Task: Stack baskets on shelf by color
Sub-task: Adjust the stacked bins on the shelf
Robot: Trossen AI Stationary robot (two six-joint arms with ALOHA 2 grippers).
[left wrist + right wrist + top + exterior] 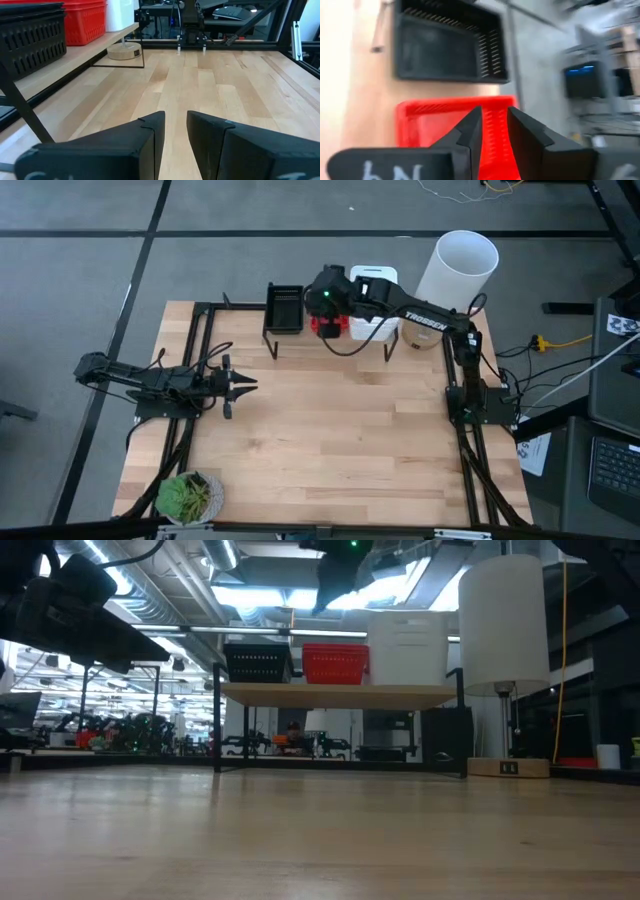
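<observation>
The right claw (490,131) hovers above the red baskets (329,326) mid-shelf (340,695), fingers slightly parted, holding nothing. Dropping crooked, it could nudge the black baskets (284,308) beside them. The left claw (243,385) waits, narrowly parted.

Dark arms, right arm (420,315) w/ white TROSSEN lettering, green LED.

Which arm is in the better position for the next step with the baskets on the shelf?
Probably the right. The right hand hangs directly over the red baskets on the shelf, fingers nearly together and empty. The left hand waits low over the table, well away from the shelf.
</observation>
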